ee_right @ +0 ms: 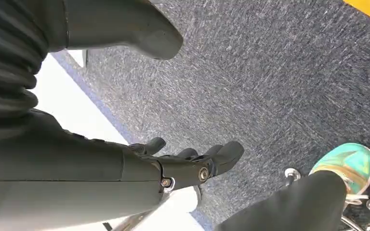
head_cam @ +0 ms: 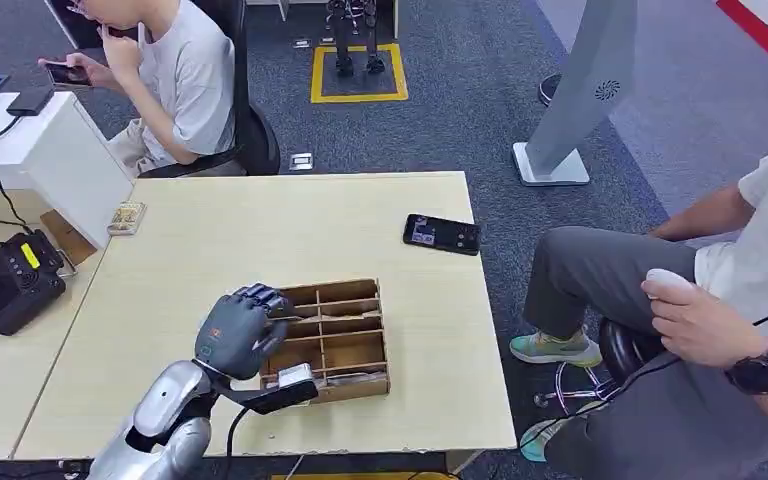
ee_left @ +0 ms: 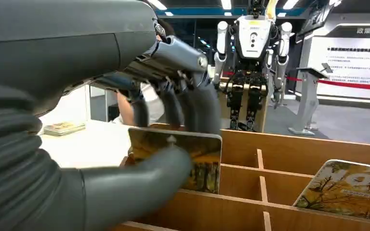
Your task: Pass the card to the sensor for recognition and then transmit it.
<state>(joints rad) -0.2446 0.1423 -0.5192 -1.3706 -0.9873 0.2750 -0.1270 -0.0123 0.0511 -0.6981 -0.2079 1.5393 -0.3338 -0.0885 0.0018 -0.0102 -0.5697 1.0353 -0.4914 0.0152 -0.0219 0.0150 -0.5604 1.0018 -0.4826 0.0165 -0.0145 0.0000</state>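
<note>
Left wrist view shows two flat rounded-corner cards printed with autumn trees: one (ee_left: 200,159) stands upright on its long edge, pinched between the left hand's (ee_left: 173,120) thumb and dark fingers over the wooden compartment tray (ee_left: 289,192), the other (ee_left: 349,190) leaning in a neighbouring compartment. Tray sits near on the pale desk (head_cam: 260,230); the right hand (ee_right: 188,163) hangs with fingers loosely apart, holding nothing.

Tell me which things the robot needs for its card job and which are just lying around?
Needed: card, held by the left hand; wooden box; second card in it.
Lying around: phone, black device, small pack.
</note>
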